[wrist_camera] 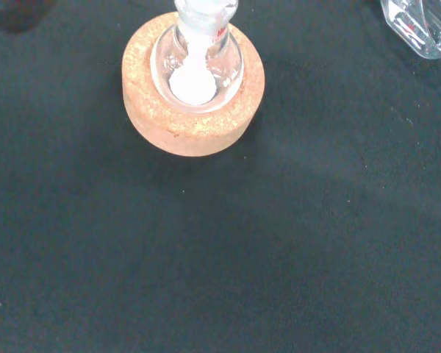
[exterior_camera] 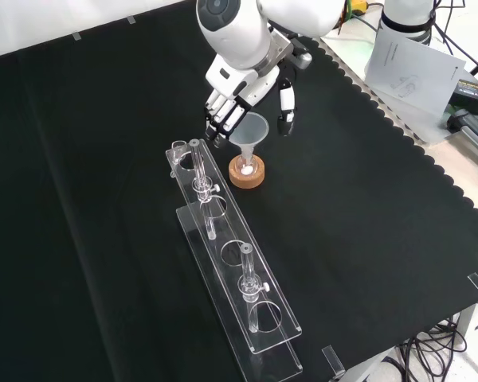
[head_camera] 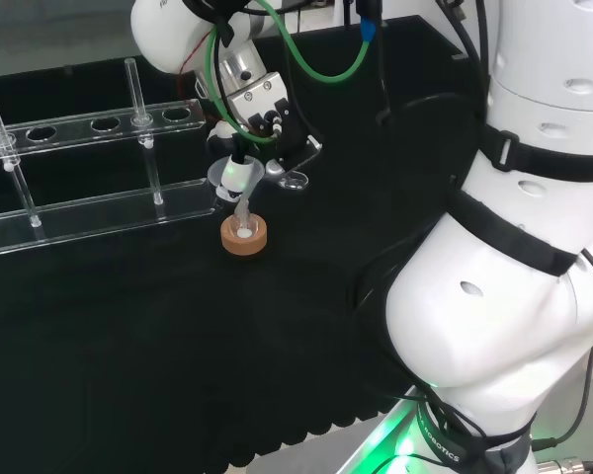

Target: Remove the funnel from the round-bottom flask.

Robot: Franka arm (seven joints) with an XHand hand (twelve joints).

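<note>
Your hand (exterior_camera: 247, 91) sits in the upper middle of the front view, its fingers (exterior_camera: 219, 111) and thumb (exterior_camera: 287, 102) hanging down on either side of the funnel (exterior_camera: 250, 131); whether they touch its rim you cannot tell. The funnel stands upright with its stem in the neck of the round-bottom flask (wrist_camera: 197, 62), just below the hand. The flask rests in a cork ring (exterior_camera: 247, 173) on the black counter (exterior_camera: 366, 207), with white matter at its bottom. A clear tube rack (exterior_camera: 231, 270) runs down from the ring's left toward the frame's lower middle.
</note>
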